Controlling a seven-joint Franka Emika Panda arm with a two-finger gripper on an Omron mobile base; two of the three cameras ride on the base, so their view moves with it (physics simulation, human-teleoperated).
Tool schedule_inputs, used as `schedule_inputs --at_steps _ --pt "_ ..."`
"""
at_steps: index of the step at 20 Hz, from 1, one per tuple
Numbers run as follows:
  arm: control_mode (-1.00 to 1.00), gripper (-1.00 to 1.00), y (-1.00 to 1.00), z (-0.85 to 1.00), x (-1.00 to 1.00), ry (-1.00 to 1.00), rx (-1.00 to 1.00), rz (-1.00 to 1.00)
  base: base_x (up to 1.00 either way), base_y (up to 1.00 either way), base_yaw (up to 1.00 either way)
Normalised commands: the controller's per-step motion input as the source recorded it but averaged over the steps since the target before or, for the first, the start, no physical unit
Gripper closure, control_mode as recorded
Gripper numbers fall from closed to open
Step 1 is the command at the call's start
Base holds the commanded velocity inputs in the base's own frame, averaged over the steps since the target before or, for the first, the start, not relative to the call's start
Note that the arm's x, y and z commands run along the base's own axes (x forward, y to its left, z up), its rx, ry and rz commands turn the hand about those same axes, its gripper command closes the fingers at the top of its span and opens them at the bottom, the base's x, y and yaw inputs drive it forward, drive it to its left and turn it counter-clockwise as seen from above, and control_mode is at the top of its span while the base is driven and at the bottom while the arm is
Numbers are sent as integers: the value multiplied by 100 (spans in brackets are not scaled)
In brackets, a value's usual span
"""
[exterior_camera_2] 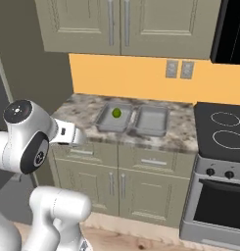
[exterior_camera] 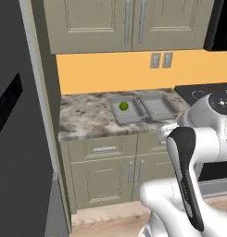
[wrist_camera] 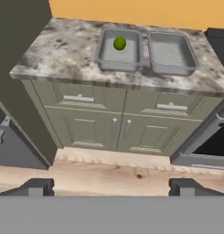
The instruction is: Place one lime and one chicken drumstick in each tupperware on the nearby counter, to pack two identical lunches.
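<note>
From behind the arm on its left, the speckled stone counter [exterior_camera: 87, 115] is sitting between a tall dark panel on the left and the black stovetop [exterior_camera: 205, 92] on the right, and two grey tupperware trays are lying on it side by side, their rims just about touching. The left tupperware [exterior_camera: 125, 109] is holding a single green lime [exterior_camera: 123, 106] near its middle, while the right tupperware [exterior_camera: 159, 106] is lying bare. The white arm [exterior_camera: 198, 152] is bulking up in the lower right, well short of the counter edge. From the right side, the same pair of trays is showing near the middle of the counter [exterior_camera_2: 77, 110], the lime [exterior_camera_2: 116, 112] resting in the left tupperware [exterior_camera_2: 114, 117] and the right tupperware [exterior_camera_2: 152, 120] lying just beside it, nearer the stovetop [exterior_camera_2: 224, 130]. The arm [exterior_camera_2: 28, 142] is hanging at the lower left, in front of the beige cabinets [exterior_camera_2: 111, 181]. Looking along the hand, the gripper [wrist_camera: 111, 186] is hovering over the wooden floor [wrist_camera: 113, 171] in front of the cabinets [wrist_camera: 109, 125], its two dark fingertips [wrist_camera: 38, 186] standing far apart with nothing between them, so the pincer is released. Beyond it the counter [wrist_camera: 58, 52] is carrying both trays, the lime [wrist_camera: 120, 43] sitting in the left tupperware [wrist_camera: 119, 55] and the right tupperware [wrist_camera: 170, 52] lying close against it.
</note>
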Motion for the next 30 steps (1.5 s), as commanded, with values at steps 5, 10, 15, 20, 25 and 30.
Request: schedule_inputs --at_steps 5,10,15,20,25,30 --pt "100 -100 0 0 0 0 0 0 -100 10 9" --pt "100 -100 0 0 0 0 0 0 -100 21 9" --pt "100 -100 0 0 0 0 0 0 -100 33 9" --pt "100 -100 0 0 0 0 0 0 -100 50 9" --pt "100 -100 0 0 0 0 0 0 -71 91 1" --pt "100 -100 0 0 0 0 0 0 -29 100 0"
